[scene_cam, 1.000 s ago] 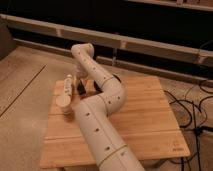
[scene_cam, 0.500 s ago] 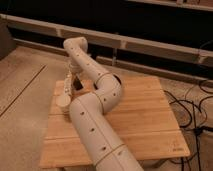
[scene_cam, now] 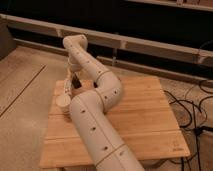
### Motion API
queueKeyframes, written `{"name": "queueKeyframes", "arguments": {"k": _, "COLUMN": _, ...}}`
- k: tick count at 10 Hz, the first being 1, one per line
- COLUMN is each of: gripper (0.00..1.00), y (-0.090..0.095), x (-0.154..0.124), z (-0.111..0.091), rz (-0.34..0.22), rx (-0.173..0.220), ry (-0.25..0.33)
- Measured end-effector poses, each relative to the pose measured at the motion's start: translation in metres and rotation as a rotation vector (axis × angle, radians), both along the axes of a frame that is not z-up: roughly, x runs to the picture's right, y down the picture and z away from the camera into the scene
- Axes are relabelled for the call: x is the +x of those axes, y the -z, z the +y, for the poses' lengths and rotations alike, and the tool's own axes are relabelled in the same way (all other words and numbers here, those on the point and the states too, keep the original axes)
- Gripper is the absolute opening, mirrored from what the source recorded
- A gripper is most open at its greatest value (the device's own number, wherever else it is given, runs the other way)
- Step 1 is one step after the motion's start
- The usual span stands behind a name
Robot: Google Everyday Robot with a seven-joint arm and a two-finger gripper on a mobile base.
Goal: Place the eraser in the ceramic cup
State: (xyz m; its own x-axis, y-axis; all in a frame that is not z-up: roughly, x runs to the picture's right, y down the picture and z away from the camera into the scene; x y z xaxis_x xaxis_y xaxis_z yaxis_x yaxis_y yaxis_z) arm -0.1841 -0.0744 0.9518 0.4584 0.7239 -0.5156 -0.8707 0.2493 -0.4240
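Frankly, my gripper (scene_cam: 75, 80) holds the eraser (scene_cam: 76, 84) pinched tight, just beside the ceramic cup (scene_cam: 63, 102), so releasing here would likely miss.

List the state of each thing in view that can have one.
ceramic cup: upright on the wooden table, by its left edge; contents cannot be told.
claw: shut, low over the table's left rear, just behind the ceramic cup; any load cannot be told.
eraser: cannot be made out.
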Motion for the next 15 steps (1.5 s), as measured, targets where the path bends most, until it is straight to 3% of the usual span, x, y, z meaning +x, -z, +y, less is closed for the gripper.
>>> {"name": "queueKeyframes", "arguments": {"k": 7, "gripper": 0.0, "y": 0.001, "x": -0.005, "z": 0.002, "rz": -0.008, "rx": 0.001, "ry": 0.021}}
{"name": "queueKeyframes", "arguments": {"k": 10, "gripper": 0.0, "y": 0.01, "x": -0.035, "z": 0.018, "rz": -0.084, "rx": 0.009, "ry": 0.199}}
{"name": "queueKeyframes", "arguments": {"k": 11, "gripper": 0.0, "y": 0.013, "x": -0.039, "z": 0.023, "rz": -0.093, "rx": 0.01, "ry": 0.23}}
{"name": "queueKeyframes", "arguments": {"k": 13, "gripper": 0.0, "y": 0.022, "x": -0.041, "z": 0.031, "rz": -0.096, "rx": 0.036, "ry": 0.275}}
{"name": "queueKeyframes", "arguments": {"k": 15, "gripper": 0.0, "y": 0.041, "x": -0.035, "z": 0.03, "rz": -0.074, "rx": 0.098, "ry": 0.27}}
